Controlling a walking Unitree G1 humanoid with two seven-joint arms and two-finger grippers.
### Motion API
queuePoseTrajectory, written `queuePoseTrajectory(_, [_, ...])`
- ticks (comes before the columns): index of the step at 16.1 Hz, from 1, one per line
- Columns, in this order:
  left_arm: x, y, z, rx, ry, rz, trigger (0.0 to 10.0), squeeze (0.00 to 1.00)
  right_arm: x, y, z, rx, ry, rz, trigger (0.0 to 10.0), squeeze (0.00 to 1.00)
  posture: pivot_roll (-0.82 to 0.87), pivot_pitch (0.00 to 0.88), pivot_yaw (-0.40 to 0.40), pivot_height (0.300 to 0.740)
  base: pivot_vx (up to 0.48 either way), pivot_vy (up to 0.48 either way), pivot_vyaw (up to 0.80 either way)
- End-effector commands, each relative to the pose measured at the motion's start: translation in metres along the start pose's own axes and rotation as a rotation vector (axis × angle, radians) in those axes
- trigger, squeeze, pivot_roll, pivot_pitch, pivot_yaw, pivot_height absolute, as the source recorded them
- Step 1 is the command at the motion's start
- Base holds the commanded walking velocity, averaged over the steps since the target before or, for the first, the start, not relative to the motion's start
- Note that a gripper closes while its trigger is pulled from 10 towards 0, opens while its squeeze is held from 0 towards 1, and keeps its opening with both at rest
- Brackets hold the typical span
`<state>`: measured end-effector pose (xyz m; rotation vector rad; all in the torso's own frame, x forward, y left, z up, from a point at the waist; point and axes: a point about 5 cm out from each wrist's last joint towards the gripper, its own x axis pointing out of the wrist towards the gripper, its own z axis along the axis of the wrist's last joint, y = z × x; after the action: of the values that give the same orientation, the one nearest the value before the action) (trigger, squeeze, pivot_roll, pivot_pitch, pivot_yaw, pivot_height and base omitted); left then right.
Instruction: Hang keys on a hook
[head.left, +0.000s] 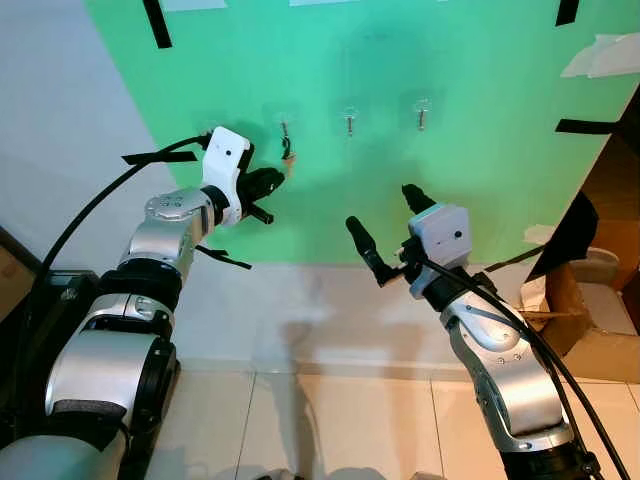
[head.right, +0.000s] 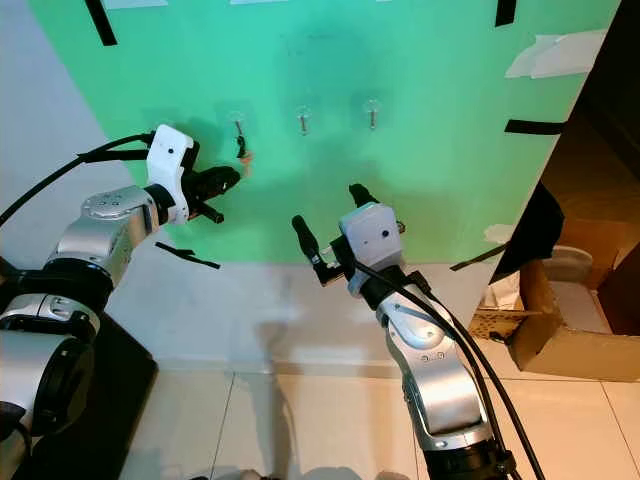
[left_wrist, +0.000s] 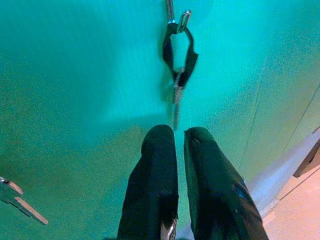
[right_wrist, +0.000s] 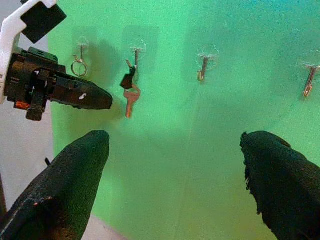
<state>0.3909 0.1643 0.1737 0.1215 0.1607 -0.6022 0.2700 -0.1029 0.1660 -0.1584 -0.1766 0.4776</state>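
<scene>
Right wrist view: left pincer (right_wrist: 107, 101) (fingers together) beside hung keys (right_wrist: 129, 95).

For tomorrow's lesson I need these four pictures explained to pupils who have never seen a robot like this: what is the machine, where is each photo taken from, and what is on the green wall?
This is a walking humanoid robot with two silver arms, each ending in a gripper of two black fingers. The two wide pictures come from a stereo camera on its head; the other two come from cameras on its wrists, looking along the fingers.

On the green board sits a row of small hooks. A key on a dark strap hangs from one hook; another hook beside it carries a bare ring.

The left gripper is shut, holds nothing, and sits just beside the hanging key. The right gripper is open and empty, lower down and away from the hooks.
</scene>
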Motion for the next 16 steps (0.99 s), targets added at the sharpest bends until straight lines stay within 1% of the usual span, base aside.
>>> queuePoseTrajectory(1, [-0.002, 0.003, -0.002, 0.011, 0.005, 0.008, 10.0, 1.0, 0.002, 0.002, 0.002, 0.019, -0.016, 0.016, 10.0, 0.0, -0.1, 0.0, 0.156, 0.74, 0.0, 0.0, 0.0])
queuePoseTrajectory(4, [-0.005, 0.006, -0.004, 0.019, 0.001, 0.016, 10.0, 1.0, 0.002, 0.003, 0.002, 0.024, -0.014, 0.024, 10.0, 0.0, -0.1, 0.0, 0.152, 0.74, 0.0, 0.0, 0.0])
queuePoseTrajectory(7, [-0.013, 0.012, 0.001, 0.005, -0.041, -0.005, 10.0, 1.0, 0.001, 0.0, 0.007, 0.048, -0.043, 0.049, 10.0, 0.0, -0.09, 0.0, 0.142, 0.74, 0.0, 0.0, 0.0])
queuePoseTrajectory(9, [-0.017, 0.014, -0.001, 0.015, -0.034, -0.021, 10.0, 1.0, 0.003, 0.001, 0.011, 0.065, -0.066, 0.072, 10.0, 0.0, -0.09, 0.0, 0.133, 0.74, 0.0, 0.0, 0.0])
queuePoseTrajectory(11, [-0.02, 0.016, -0.004, 0.025, -0.022, -0.015, 10.0, 1.0, 0.005, 0.001, 0.011, 0.067, -0.069, 0.086, 10.0, 0.0, -0.08, 0.0, 0.121, 0.74, 0.0, 0.0, 0.0])
queuePoseTrajectory(14, [-0.023, 0.017, -0.005, 0.02, -0.025, -0.011, 10.0, 1.0, 0.006, -0.001, 0.012, 0.06, -0.066, 0.08, 10.0, 0.0, -0.08, 0.0, 0.124, 0.74, 0.0, 0.0, 0.0])
queuePoseTrajectory(16, [-0.025, 0.019, -0.007, -0.007, -0.034, -0.016, 10.0, 1.0, 0.005, -0.004, 0.01, 0.054, -0.056, 0.051, 10.0, 0.0, -0.09, 0.0, 0.132, 0.74, 0.0, 0.0, 0.0])
